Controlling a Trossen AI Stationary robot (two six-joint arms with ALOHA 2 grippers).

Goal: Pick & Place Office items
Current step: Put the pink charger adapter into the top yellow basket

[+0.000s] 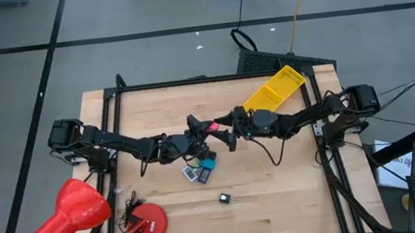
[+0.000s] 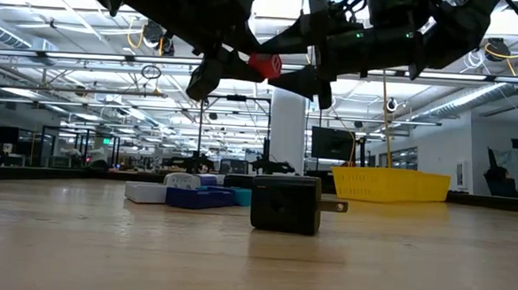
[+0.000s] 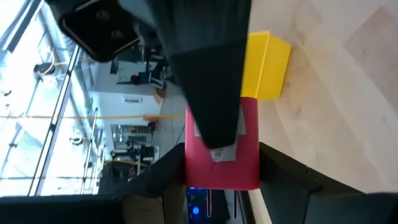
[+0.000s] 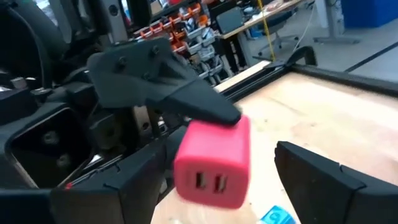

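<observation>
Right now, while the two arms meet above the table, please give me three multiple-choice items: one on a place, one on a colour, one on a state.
1. Where on the wooden table does the yellow rectangular plastic tray lie?
A) in the middle
B) towards a corner on the right arm's side
C) under the left arm

2. What colour is the small plastic cube held in the air?
A) blue
B) black
C) red

3. How does the right gripper stand?
A) open, fingers either side of the cube
B) shut on the cube
C) resting on the table

Answers:
1 B, as the high view shows.
2 C, the cube in the left gripper is red.
3 A, the right wrist view shows gaps beside the cube.
</observation>
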